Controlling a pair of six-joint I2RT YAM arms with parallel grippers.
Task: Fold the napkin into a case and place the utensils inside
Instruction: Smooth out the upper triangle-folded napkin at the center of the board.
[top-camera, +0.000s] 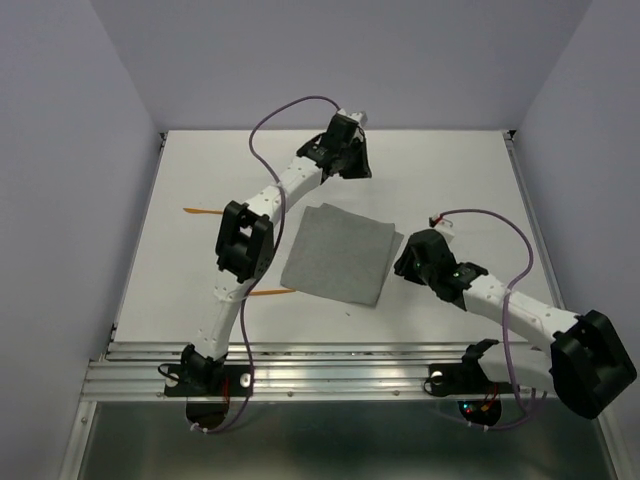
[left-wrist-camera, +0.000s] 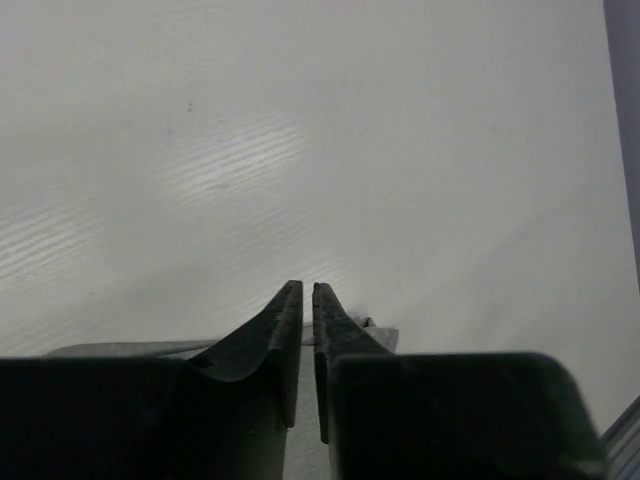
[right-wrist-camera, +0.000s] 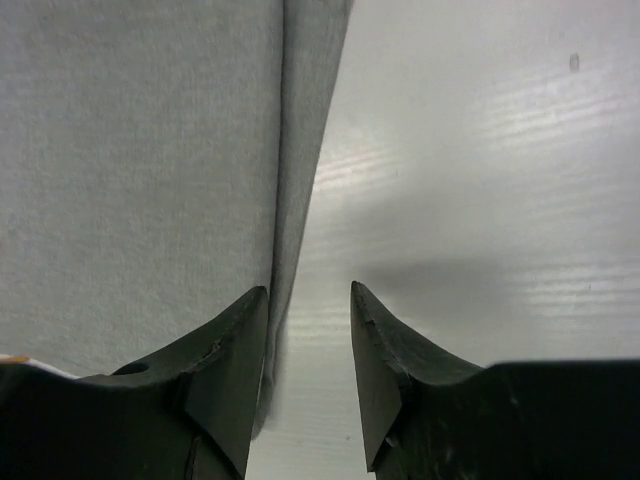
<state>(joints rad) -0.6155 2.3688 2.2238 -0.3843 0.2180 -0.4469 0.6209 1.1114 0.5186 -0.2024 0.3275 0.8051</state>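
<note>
My right gripper (right-wrist-camera: 308, 295) is open and holds nothing. It sits at the right edge of the napkin (top-camera: 340, 255). One finger is over the cloth and the gap is mostly over the bare table (top-camera: 450, 170). If I close here, I think I might pinch only air, or grab one layer and pull the fold crooked.

My left gripper (left-wrist-camera: 307, 290) is open just a crack, with nothing in it. It is past the far corner of the napkin, not on it.

The napkin lies flat in the middle of the table. It is not a pouch yet.

One orange utensil (top-camera: 205, 212) lies far off to the left. The other orange utensil (top-camera: 268, 292) lies right by my left arm, so a swing could knock it away.

That one is partly hidden by the arm. I cannot tell which piece is the fork. A small grey bit shows behind my left fingers (left-wrist-camera: 265, 335), and I cannot tell what it is.
</note>
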